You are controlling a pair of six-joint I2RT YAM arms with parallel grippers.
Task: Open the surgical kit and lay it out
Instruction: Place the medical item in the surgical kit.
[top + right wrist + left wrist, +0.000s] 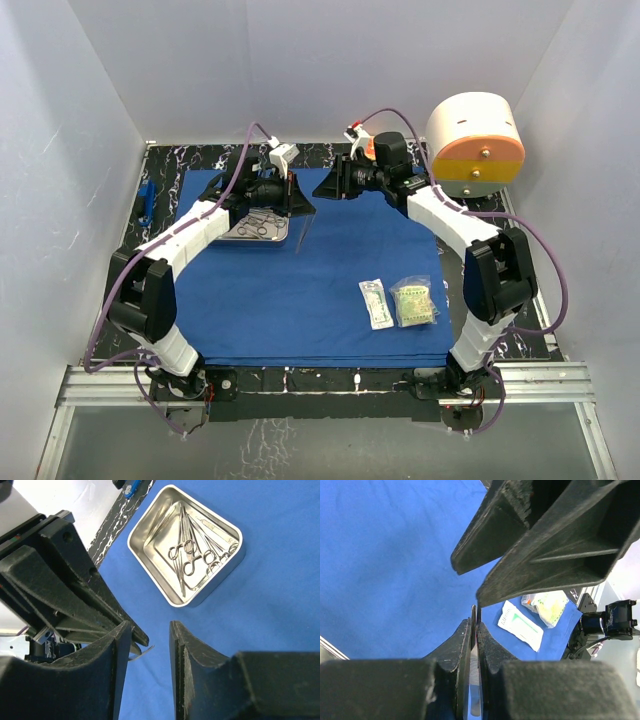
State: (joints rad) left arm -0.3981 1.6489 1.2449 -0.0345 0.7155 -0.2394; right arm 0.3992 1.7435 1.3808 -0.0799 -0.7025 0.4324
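The royal-blue cloth (310, 280) lies spread flat on the table. The steel tray (258, 229) sits at its far left and holds several ring-handled instruments (190, 560). My left gripper (299, 205) is shut on slim metal tweezers (474, 667), which hang tip-down (299, 236) just right of the tray. My right gripper (328, 186) is open and empty, facing the left one at close range; the tweezers' end (146, 652) shows just beside its left finger (117, 665). Two sealed packets (376, 303) (414, 301) lie on the cloth at the near right.
A big cream-and-orange cylinder (476, 143) stands at the back right, off the cloth. A small orange box (369, 147) sits behind the right gripper. A blue object (146, 201) lies on the dark marbled table at the far left. White walls enclose the table.
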